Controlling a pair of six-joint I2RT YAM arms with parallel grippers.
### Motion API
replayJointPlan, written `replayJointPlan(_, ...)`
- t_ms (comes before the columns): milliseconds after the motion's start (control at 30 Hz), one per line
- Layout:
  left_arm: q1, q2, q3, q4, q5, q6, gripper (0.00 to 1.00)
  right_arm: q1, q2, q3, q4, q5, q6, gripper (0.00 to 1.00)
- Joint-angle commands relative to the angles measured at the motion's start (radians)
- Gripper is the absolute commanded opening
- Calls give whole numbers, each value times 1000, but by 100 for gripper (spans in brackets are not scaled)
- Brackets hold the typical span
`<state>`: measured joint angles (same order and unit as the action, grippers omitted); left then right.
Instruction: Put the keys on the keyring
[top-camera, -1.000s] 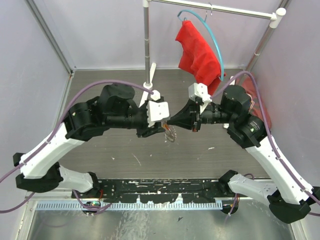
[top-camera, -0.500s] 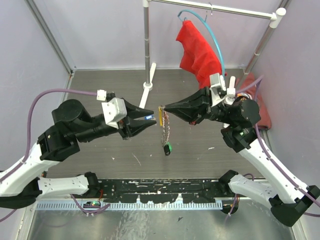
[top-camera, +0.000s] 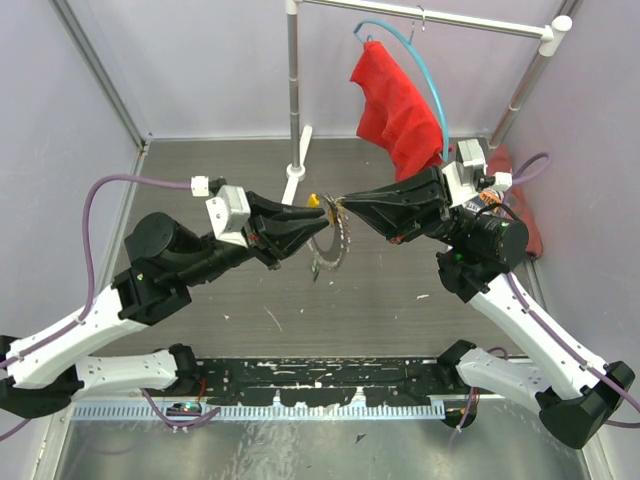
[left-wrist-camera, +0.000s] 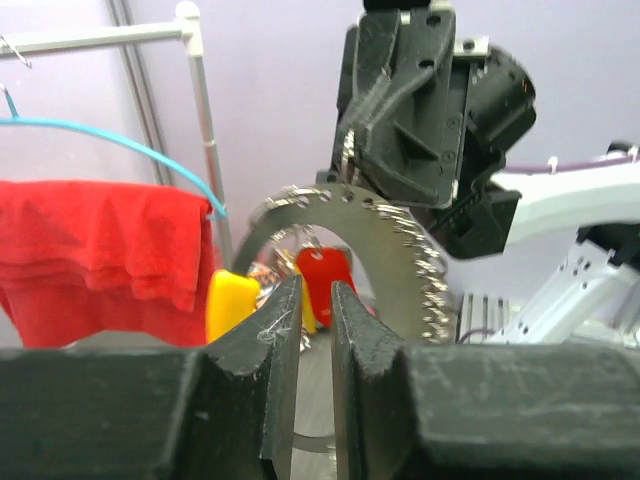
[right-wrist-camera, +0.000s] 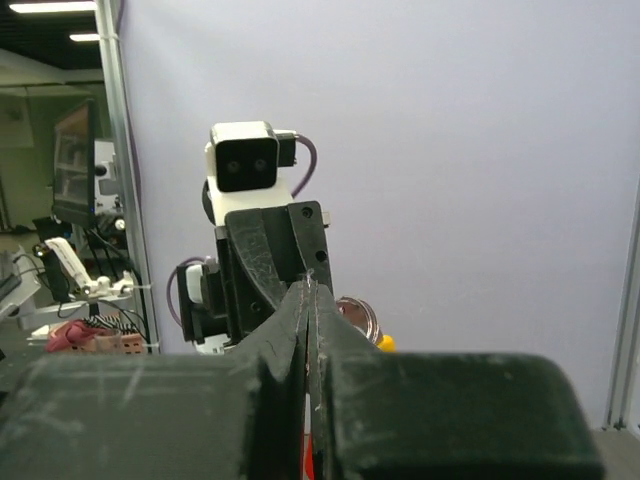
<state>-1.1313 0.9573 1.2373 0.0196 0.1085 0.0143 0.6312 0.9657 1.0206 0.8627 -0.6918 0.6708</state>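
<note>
Top external view: both arms are lifted off the table, their tips nearly nose to nose at mid-scene.
Left gripper (top-camera: 316, 222): points right toward the other arm. In its own wrist view the jaws stand a narrow slot apart, and nothing is seen pinched between the tips.
Yellow-headed key (left-wrist-camera: 230, 300): just outside the left gripper's left finger, level with its tip and beyond it.
Keyring (top-camera: 338, 248): in the air directly ahead of the left gripper's tips, very close. Whether it touches them cannot be told. It hangs down from the right gripper.
Keyring, orientation: its long axis runs downward from the right fingertips. From the left wrist it shows as a full hoop, so its flat face is turned toward the left gripper. From above it reads as a narrow sliver.
Red-headed key (left-wrist-camera: 325, 280): seen inside the hoop, straight ahead past the slot between the left jaws.
Keys, status: whether either one is already threaded on the ring cannot be told.
Right gripper (top-camera: 342, 206): points left with its jaws pressed together, pinching the top of the keyring, which dangles below its tip.
Nearer arm: the right arm carries the ring and the left is the free hand, so I judge the threading work falls to the left.
Deciding relation: hoop face-on and dead ahead of the left jaws. Any feed-in has to travel along the left gripper's own pointing line.
Red cloth (top-camera: 395, 105): on a light-blue hanger (top-camera: 432, 85) beyond the right gripper, well apart from the ring.
</note>
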Motion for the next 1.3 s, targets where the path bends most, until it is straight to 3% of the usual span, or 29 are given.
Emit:
replayJointPlan(0, -5, 6, -4, 232, -7, -58, 23, 1, -5, 11, 165, 47, 84, 1)
replayJointPlan(667, -4, 107, 64, 285, 161, -125, 19, 9, -3, -1, 160, 35, 94, 1)
replayJointPlan(1267, -4, 94, 27, 368, 134, -166, 18, 11, -27, -11, 122, 59, 50, 1)
